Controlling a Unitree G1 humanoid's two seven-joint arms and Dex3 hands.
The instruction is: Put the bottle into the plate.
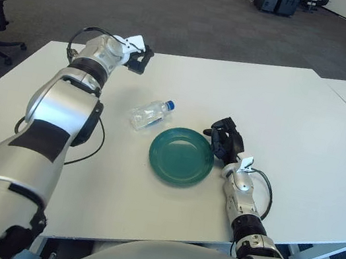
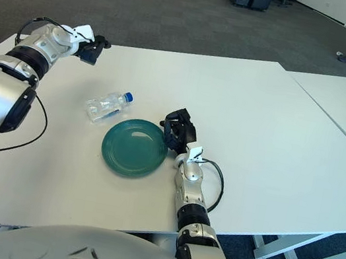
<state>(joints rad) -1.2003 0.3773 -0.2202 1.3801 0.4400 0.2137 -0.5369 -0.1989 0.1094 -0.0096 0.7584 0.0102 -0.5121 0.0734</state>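
Bottle point(image 1: 151, 113) lying on its side on white surface point(image 1: 306, 133), clear plastic w/ blue cap, cap end pointing far right, past green plate point(image 1: 181, 156), just beside its rim, not in it. Left hand point(image 1: 136, 59) up near far edge, well apart from bottle, holds nothing; fingers look curled, hard to tell. Right hand point(image 1: 225, 139) at plate's right rim, fingers curled, empty.

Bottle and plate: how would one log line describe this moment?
bottle: lying on table, beside plate, not in it | left hand: away, empty | right hand: by plate
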